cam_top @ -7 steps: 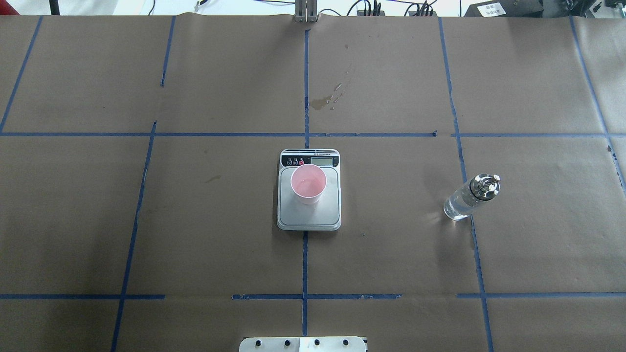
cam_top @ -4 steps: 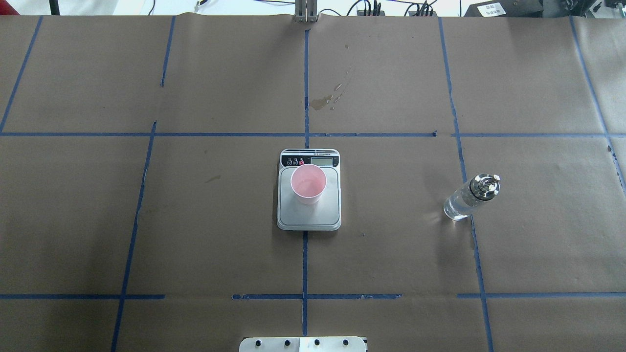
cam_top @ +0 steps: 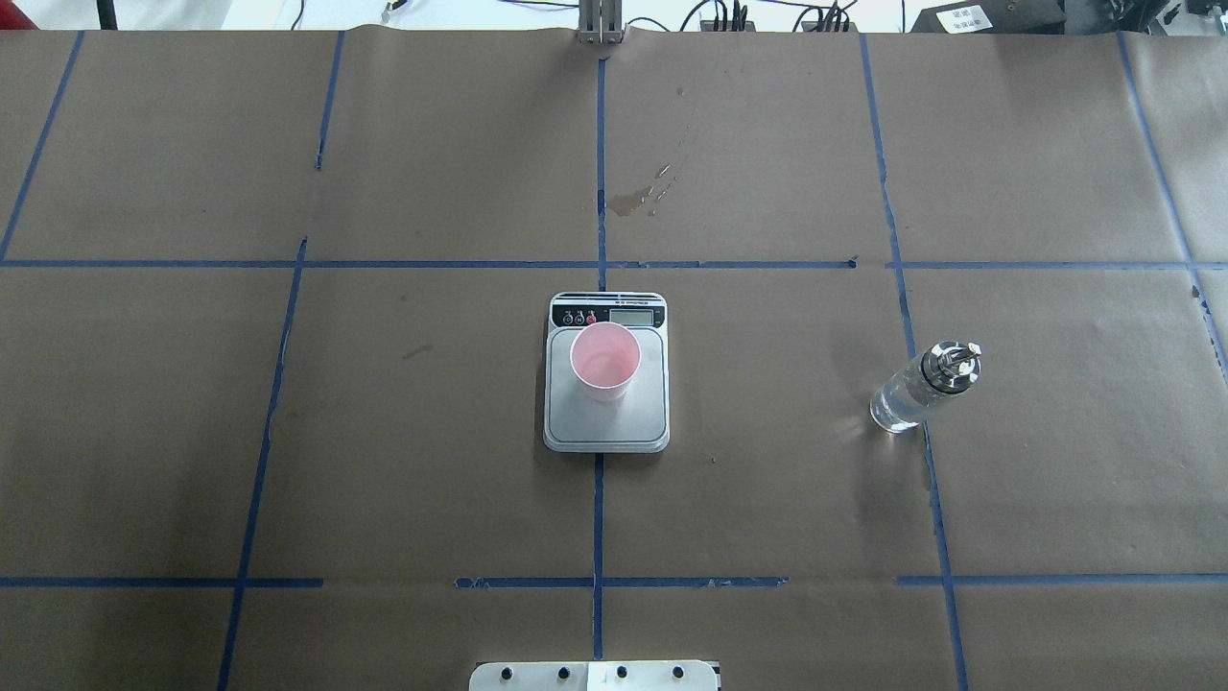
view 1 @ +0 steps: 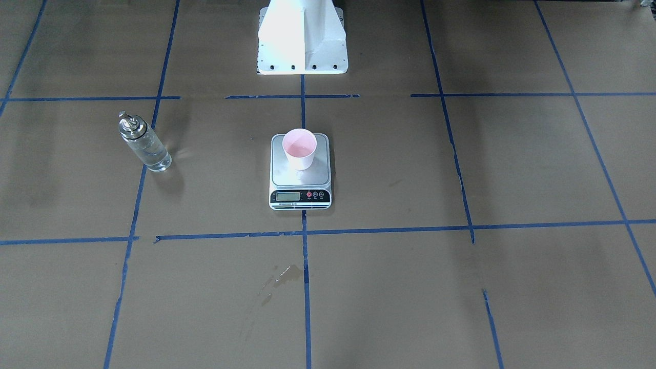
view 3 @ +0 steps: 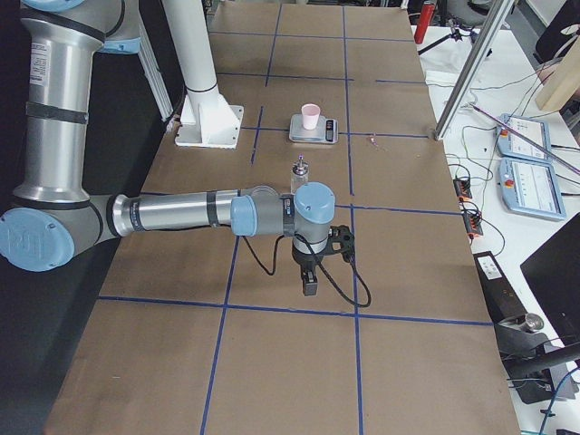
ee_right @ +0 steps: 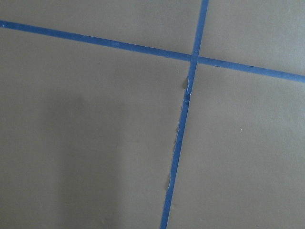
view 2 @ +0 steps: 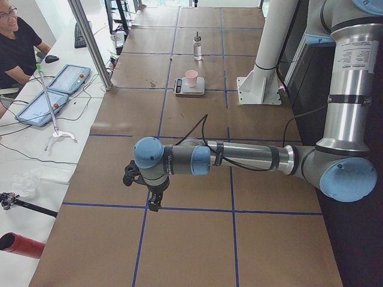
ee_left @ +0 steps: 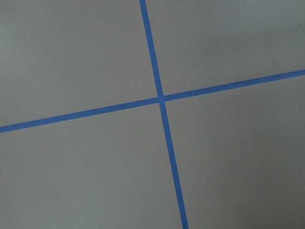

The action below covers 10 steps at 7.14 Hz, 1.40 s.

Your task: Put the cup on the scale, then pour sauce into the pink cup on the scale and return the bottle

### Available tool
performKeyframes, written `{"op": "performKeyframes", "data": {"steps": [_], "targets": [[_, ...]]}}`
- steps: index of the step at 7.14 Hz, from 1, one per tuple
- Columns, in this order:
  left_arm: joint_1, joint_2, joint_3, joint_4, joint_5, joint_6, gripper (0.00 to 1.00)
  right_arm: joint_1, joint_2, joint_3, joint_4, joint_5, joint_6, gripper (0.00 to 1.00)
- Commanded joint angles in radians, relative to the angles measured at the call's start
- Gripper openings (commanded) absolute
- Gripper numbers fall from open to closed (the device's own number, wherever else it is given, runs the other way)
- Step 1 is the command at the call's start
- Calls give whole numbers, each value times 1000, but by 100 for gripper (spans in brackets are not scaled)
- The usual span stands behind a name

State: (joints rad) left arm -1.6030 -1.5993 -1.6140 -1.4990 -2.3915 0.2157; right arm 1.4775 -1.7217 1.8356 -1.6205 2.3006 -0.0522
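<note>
The cup (cam_top: pixel 605 360), white outside and pink inside, stands upright on the scale (cam_top: pixel 606 417) at the table's middle; both also show in the front view, the cup (view 1: pixel 300 148) on the scale (view 1: pixel 300 177). The bottle (cam_top: pixel 921 389) stands upright by itself to the right, with clear sauce (cam_top: pixel 897 405) in it. My left gripper (view 2: pixel 154 203) shows only in the exterior left view, low over the table far from the scale; I cannot tell if it is open. My right gripper (view 3: pixel 309 285) shows only in the exterior right view, near the bottle (view 3: pixel 297 174); I cannot tell its state.
The robot's white base (view 1: pixel 302 41) stands in front of the scale. A dried stain (cam_top: pixel 633 200) marks the brown paper beyond the scale. Blue tape lines grid the table. An operator (view 2: pixel 18 42) and tablets (view 2: pixel 54 89) are at the far side.
</note>
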Motion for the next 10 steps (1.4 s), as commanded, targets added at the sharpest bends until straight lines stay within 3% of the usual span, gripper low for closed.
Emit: {"op": "performKeyframes", "data": {"steps": [1, 10], "targets": [[0, -1, 6, -1, 0, -1, 100, 0, -2, 1, 1, 0, 0, 100], [2, -5, 0, 6, 0, -9, 100, 0, -27, -1, -1, 5, 0, 100]]}}
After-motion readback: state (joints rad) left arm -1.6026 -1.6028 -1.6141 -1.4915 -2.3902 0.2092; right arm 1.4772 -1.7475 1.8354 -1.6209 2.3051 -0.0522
